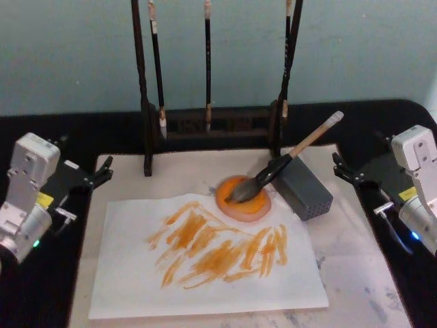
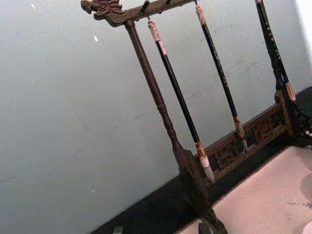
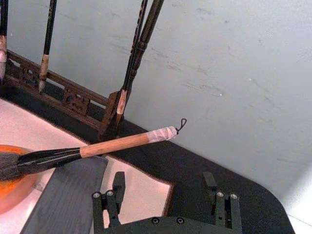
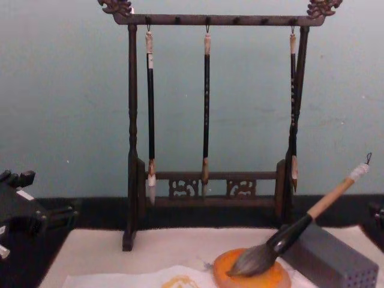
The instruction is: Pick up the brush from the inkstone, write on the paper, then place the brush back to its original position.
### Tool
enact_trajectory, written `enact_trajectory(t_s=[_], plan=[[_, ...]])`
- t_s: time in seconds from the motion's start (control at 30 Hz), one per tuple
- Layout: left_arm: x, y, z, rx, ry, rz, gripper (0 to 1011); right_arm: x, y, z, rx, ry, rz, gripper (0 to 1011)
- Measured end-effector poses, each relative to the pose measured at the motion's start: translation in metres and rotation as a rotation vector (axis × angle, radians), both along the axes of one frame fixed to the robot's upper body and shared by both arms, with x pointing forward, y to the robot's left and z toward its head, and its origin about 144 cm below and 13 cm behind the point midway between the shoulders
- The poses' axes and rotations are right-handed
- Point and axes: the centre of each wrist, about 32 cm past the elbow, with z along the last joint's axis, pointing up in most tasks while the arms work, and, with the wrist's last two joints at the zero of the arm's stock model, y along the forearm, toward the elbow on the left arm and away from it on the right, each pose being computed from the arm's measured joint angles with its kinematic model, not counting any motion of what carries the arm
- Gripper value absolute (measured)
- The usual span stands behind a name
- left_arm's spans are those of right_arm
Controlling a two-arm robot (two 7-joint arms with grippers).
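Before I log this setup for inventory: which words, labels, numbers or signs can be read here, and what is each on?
None can be read.
On the left gripper, parked at the left, a yellow sticker: too small.
On the right gripper, parked at the right, a second yellow sticker: too small.
On the rightmost thin black hanging brush, pale marks: too blurred.

Soft, even light; the paper (image 1: 205,280) is the brightest surface. In the head view the wall (image 1: 82,55) lightens at 3 o'clock, and the brush (image 1: 283,164) casts a faint shadow.
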Motion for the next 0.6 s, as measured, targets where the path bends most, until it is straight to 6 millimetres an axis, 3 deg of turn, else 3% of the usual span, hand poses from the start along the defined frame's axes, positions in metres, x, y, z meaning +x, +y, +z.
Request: enact_trajectory(t_s=[0.6], plan=[[0.0, 0.0, 0.0, 0.0, 0.0, 0.0, 1001, 0.0, 0.0, 0.0, 0.0, 0.0, 0.0, 1000]])
